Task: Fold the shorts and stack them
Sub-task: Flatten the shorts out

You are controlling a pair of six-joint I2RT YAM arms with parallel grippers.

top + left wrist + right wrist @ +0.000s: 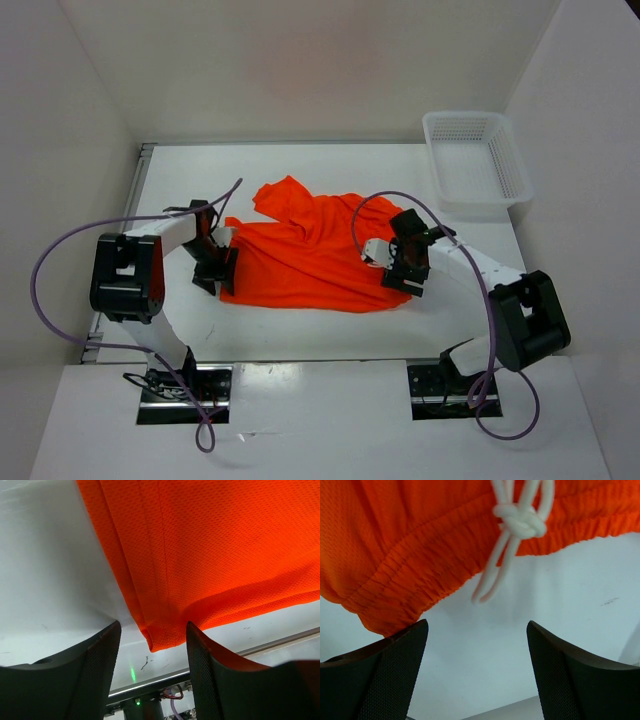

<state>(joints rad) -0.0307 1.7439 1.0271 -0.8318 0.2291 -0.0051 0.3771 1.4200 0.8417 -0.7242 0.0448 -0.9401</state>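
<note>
The orange shorts lie rumpled and partly spread on the white table. My left gripper is at their left edge. In the left wrist view it is open, with a hem corner of the shorts reaching down between the fingertips without being pinched. My right gripper is at the right edge, by the waistband. In the right wrist view it is open and empty over bare table. The elastic waistband and the knotted white drawstring lie just ahead, and the left finger is near the waistband corner.
A white mesh basket stands at the back right of the table. White walls enclose the table on the left, back and right. A metal rail runs along the table's edge near the left gripper.
</note>
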